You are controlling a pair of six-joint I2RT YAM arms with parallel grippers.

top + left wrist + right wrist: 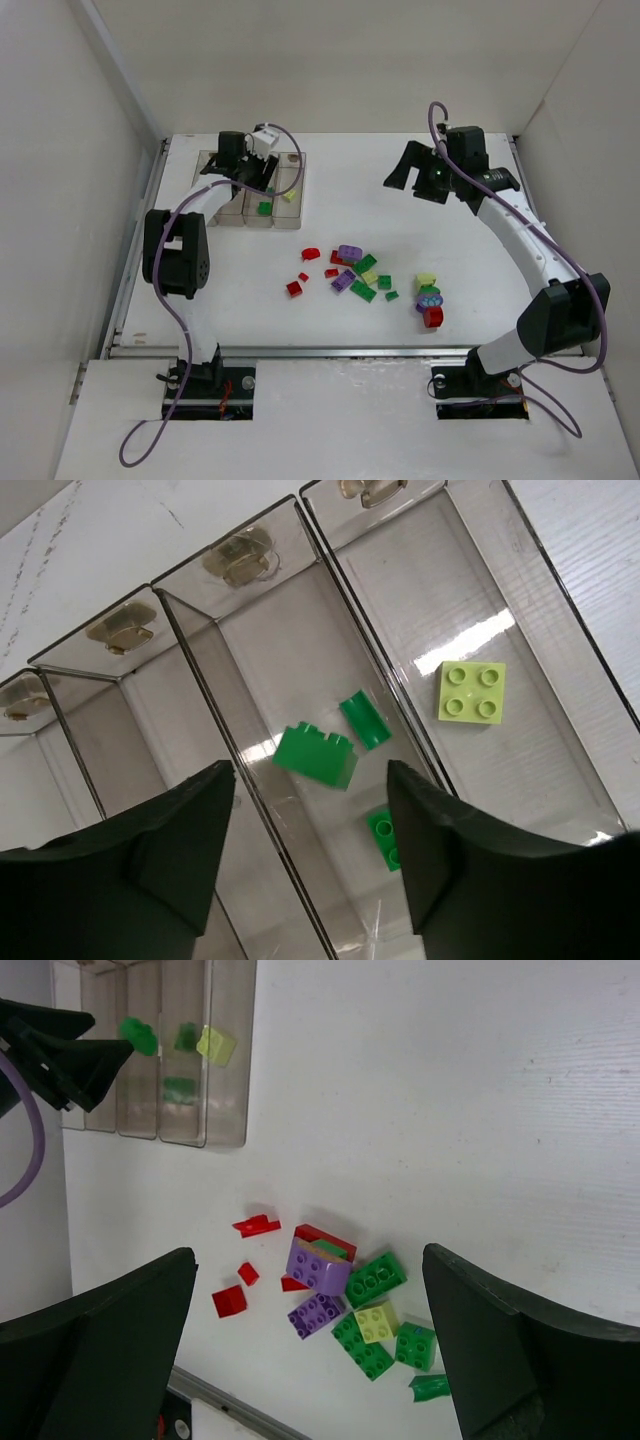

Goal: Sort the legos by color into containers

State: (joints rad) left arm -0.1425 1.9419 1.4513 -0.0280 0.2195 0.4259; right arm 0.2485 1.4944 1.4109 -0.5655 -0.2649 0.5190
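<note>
The containers [296, 222] are four clear bins joined in a row at the back left, and they also show in the left wrist view [190, 670] and in the right wrist view [228, 1142]. My left gripper [310, 770] hangs open over them [254, 181]. Just beyond its jaws is a green brick [315, 755], touching neither finger. That bin also holds a curved green piece [362, 720] and another green brick [383, 836]. A pale yellow brick [470, 690] lies in the neighbouring bin. Loose legos [355, 270] lie mid-table. My right gripper [405, 172] is open and empty, high above them [308, 1260].
A small stack of pale yellow, purple, green and red bricks [430, 302] stands right of the main pile. Red pieces [230, 1300] lie at the pile's left side. White walls enclose the table at the left, back and right.
</note>
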